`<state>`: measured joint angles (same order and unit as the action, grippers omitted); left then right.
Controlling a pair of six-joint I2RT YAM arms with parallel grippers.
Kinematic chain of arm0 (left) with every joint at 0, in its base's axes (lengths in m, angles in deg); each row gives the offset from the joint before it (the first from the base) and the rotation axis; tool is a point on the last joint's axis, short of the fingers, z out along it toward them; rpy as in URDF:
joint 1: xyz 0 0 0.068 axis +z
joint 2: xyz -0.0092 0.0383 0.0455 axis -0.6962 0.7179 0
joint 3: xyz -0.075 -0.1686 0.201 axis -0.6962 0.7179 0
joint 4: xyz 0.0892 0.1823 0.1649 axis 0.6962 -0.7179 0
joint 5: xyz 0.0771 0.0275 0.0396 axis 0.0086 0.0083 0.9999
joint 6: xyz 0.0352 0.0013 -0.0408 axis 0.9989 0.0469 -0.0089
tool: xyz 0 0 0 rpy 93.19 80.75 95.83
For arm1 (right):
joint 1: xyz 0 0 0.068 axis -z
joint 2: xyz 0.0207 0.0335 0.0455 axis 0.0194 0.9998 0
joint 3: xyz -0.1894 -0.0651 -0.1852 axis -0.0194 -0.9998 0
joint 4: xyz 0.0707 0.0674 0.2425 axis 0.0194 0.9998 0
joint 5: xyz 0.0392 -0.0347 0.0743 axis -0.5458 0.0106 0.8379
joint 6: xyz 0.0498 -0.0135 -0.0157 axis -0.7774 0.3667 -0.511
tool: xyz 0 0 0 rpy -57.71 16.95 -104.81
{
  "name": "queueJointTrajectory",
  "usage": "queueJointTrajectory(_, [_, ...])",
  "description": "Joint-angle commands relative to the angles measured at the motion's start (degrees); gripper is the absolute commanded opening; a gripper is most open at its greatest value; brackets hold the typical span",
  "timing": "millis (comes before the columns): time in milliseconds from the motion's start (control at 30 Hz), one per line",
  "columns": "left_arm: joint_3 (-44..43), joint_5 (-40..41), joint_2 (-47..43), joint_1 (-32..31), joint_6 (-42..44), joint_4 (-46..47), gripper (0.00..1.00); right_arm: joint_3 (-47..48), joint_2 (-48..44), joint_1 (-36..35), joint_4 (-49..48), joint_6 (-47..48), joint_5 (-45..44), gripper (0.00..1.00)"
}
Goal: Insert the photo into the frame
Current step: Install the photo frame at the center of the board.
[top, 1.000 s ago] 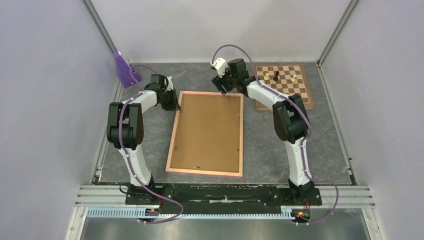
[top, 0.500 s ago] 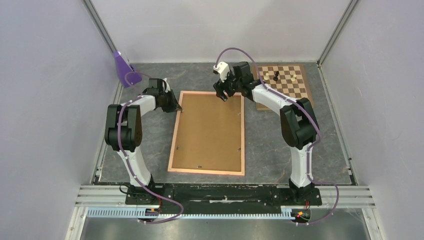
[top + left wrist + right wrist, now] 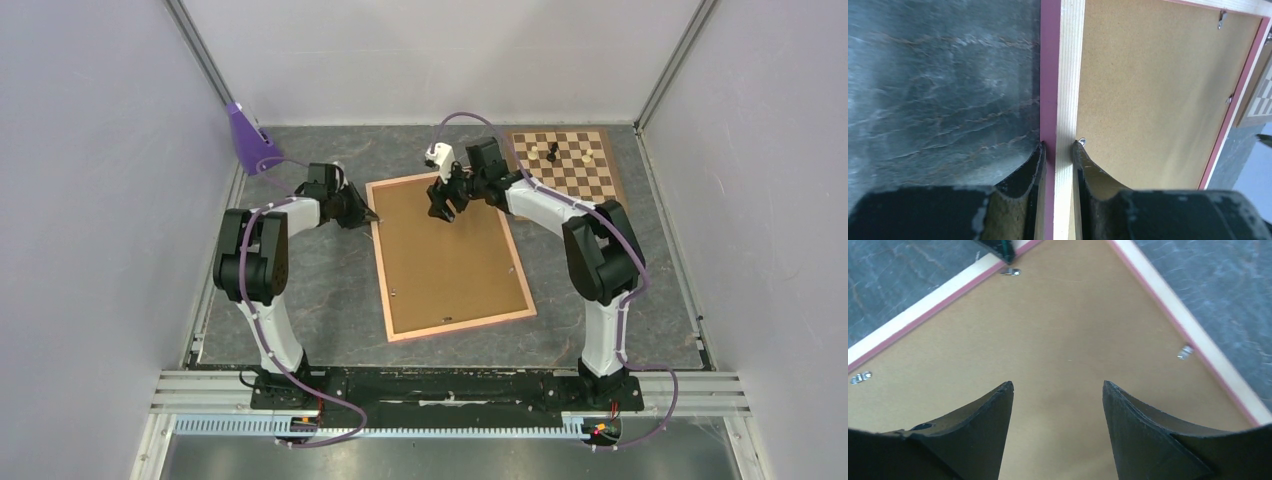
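- Gripping the frame (image 3: 1068, 75) by its left rail near the far-left corner, the left gripper (image 3: 1059, 145) has its jaws nearly closed. 1 finger is on the outer pink side and 1 on the inner side, against the backing board (image 3: 445, 255).
- The frame lies back-up around the middle of the worktop (image 3: 320, 300), skewed so its far end leans toward the left edge. The chessboard (image 3: 575, 165) sits at the far-right corner.
- The right gripper (image 3: 1057, 385) hovers over the board near the frame's far end, jaws wide apart and holding nothing.
- The photo shows in no view, and whether it lies beneath the board cannot be told.
- The step in hand looks like turning and shifting the frame on the worktop with the left gripper. The next move probably calls for turning the small metal clips (image 3: 1011, 271) aside, or pressing them home, with a firm left grip.
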<state>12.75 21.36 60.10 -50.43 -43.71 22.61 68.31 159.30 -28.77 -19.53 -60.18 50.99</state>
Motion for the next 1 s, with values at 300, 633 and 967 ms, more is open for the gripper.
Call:
queueJointTrajectory(300, [-0.1,-4.2,0.0,-2.0,-0.5,-4.6,0.32,3.7,3.5,-4.5,-1.0,1.7,4.4,0.67])
queueJointTrajectory(633, [-4.2,-2.1,-0.9,-2.9,8.4,-10.8,0.52,-1.2,-1.7,-4.2,1.5,4.9,-0.2,0.66])
queueJointTrajectory(967, [-10.5,2.7,0.6,-4.9,18.1,-18.8,0.54,-11.8,-13.8,3.0,6.8,3.0,-6.9,0.62])
